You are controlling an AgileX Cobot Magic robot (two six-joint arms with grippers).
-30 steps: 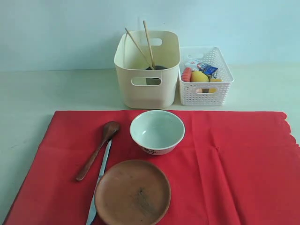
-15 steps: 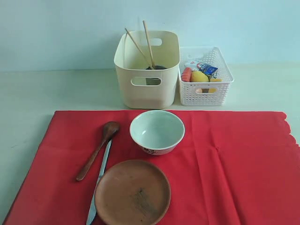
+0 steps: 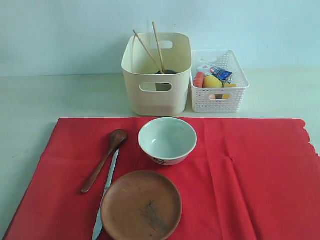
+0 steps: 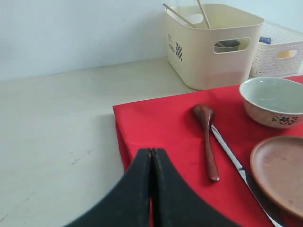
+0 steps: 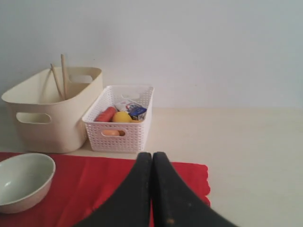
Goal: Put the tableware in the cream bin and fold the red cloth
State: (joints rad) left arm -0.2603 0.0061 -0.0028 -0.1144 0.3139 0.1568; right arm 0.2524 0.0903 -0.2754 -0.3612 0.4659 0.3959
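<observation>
Although the sticker (image 4: 175, 47) on the cream bin (image 3: 157, 100) is too small to read, you see chopsticks (image 3: 158, 47) and a cup (image 4: 229, 45) inside; left gripper (image 4: 151, 152) and right gripper (image 5: 152, 156) are pressed together.

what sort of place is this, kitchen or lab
Likely a staged tabletop set-up, not a real kitchen: a red cloth laid with a bowl and plate on a pale table, a blank wall behind, plus a cream bin and white basket.

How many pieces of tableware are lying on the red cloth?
4. The white bowl sits centrally, the wooden spoon to its left, the silver knife beside the spoon, the brown plate nearest the camera. More sits in the cream bin, partly hidden.
</observation>
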